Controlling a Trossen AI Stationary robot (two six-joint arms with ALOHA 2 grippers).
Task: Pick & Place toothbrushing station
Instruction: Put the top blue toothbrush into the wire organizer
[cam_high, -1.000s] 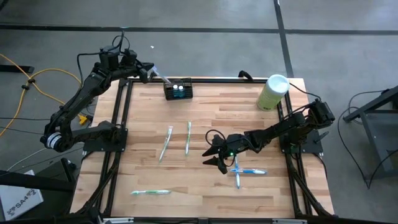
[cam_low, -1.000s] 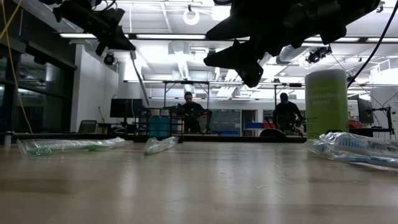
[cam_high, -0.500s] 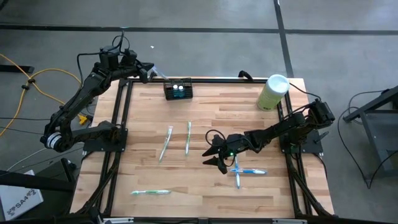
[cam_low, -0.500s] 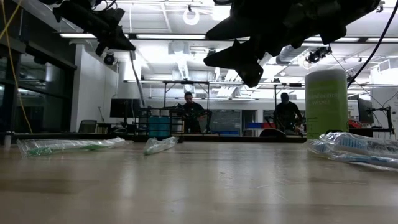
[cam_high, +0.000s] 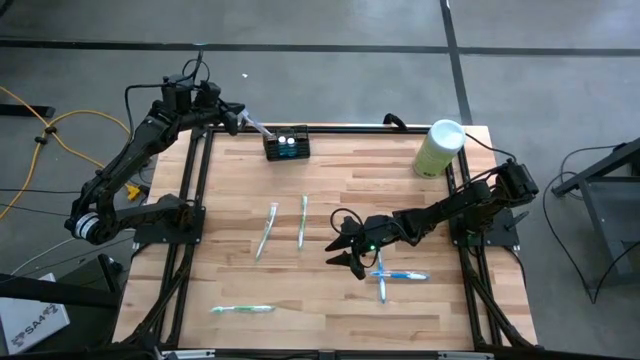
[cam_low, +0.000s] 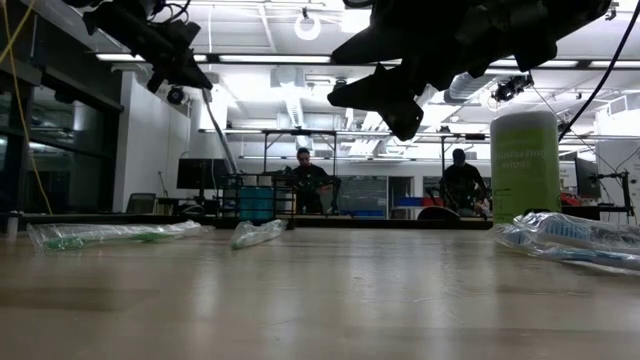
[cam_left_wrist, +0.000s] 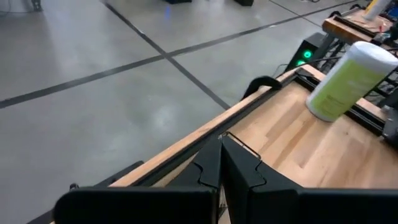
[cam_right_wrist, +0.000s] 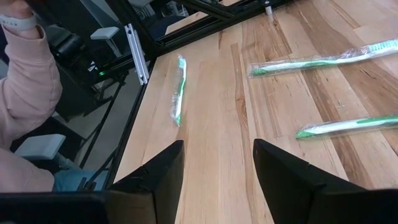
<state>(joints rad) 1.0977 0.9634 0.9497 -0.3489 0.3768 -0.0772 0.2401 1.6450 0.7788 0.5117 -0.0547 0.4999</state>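
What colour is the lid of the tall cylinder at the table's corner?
White, on a pale green cylinder. The high view shows it best.

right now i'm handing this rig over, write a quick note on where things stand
Left gripper: shut on a wrapped toothbrush, raised at the table's far left corner, next to the toothbrushing station.
Right gripper: open, empty, hovering mid-table beside the blue toothbrushes.
Station sits at the far edge; what its slots hold cannot be told.
Loose on the wood: two green wrapped toothbrushes mid-table, one near the front left, the crossed blue pair. A pale green cylinder stands far right.
Done: one brush lifted to the station. Left: seat it, then handle the rest.
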